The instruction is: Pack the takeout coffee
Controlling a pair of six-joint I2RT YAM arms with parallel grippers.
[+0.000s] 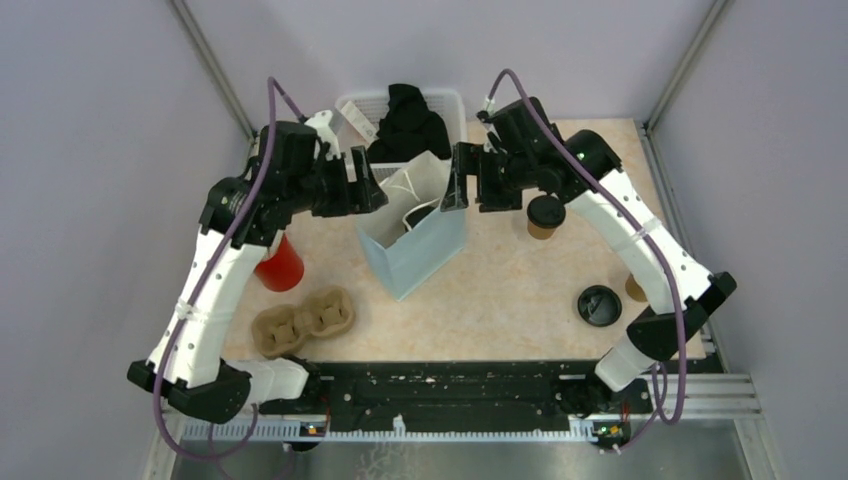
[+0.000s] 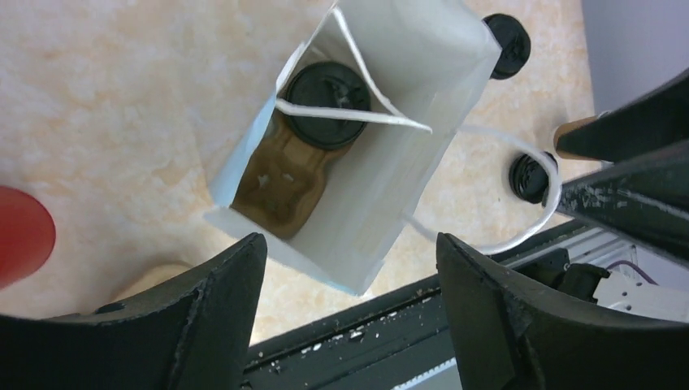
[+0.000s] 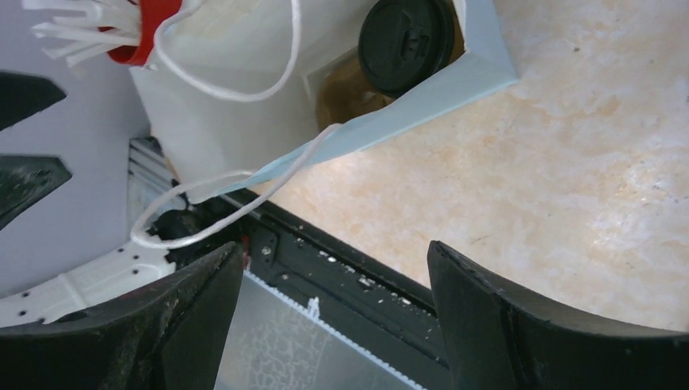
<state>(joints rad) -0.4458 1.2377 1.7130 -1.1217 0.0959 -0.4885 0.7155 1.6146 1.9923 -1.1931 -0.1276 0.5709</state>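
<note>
A light blue paper bag [image 1: 420,250] stands open mid-table. Inside it, a takeout coffee with a black lid [image 2: 327,104] sits in a brown moulded carrier [image 2: 280,191]; the right wrist view shows the same lid [image 3: 406,39]. A second lidded kraft cup [image 1: 545,215] stands on the table right of the bag. My left gripper [image 1: 368,190] is open and empty above the bag's left rim. My right gripper [image 1: 455,190] is open and empty above its right rim. Both pairs of fingers [image 2: 236,284] [image 3: 463,284] stand wide apart with nothing between them.
A red cup [image 1: 280,266] with white straws and an empty cardboard carrier [image 1: 303,322] sit front left. A loose black lid [image 1: 598,305] and another kraft cup [image 1: 635,290] lie right. A white basket [image 1: 452,100] stands behind the bag. The bag's white string handles [image 3: 236,183] hang loose.
</note>
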